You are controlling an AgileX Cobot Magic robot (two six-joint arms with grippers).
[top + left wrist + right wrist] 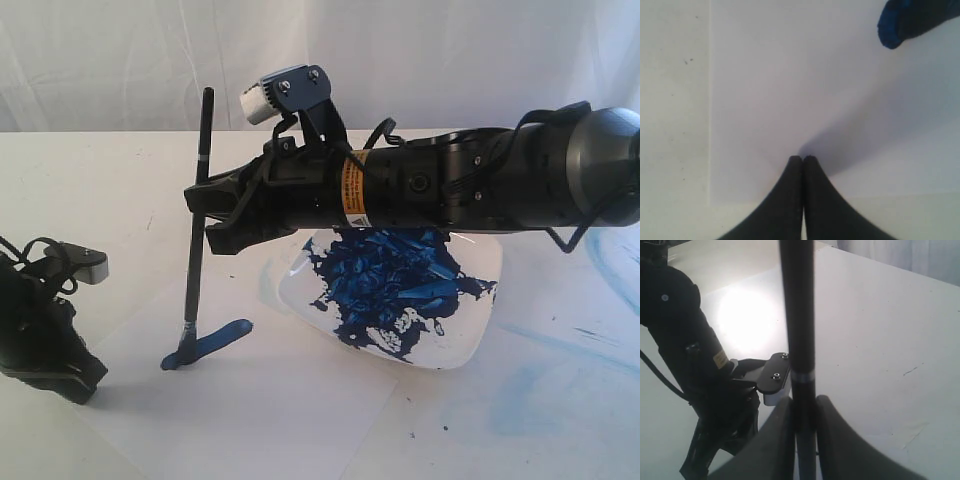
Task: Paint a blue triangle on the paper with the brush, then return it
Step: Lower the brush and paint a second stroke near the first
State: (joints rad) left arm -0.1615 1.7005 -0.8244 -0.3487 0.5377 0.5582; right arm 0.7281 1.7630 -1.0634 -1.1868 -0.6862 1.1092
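Closest to me, at the lower left of the exterior view, sits the left end effector (78,380), matte black; its wrist camera shows the two tapered fingertips (795,172) pressed together with nothing between them, poised over the paper (790,75) near one of its edges. That paper is a thin, flat white sheet lying on the off-white bench (80,180), which is slightly scuffed and speckled. I see the right end effector (205,215) reaching across from the right and clenched on the brush (196,240), its smooth curved fingers (777,440) clamping the slim black handle just below a pale band. The brush stands nearly upright, and its blue-coated bristles touch the paper at the lower end of a single thick, dark blue stroke (215,345), short and slanted; no closed triangle shows. Behind the stroke, partly under the right arm, a glossy white square dish (480,320) with rounded corners rests beside the sheet, holding a ragged blob of dark blue paint (390,280). Faint pale blue smears (600,270) streak the bench to the right of the dish.
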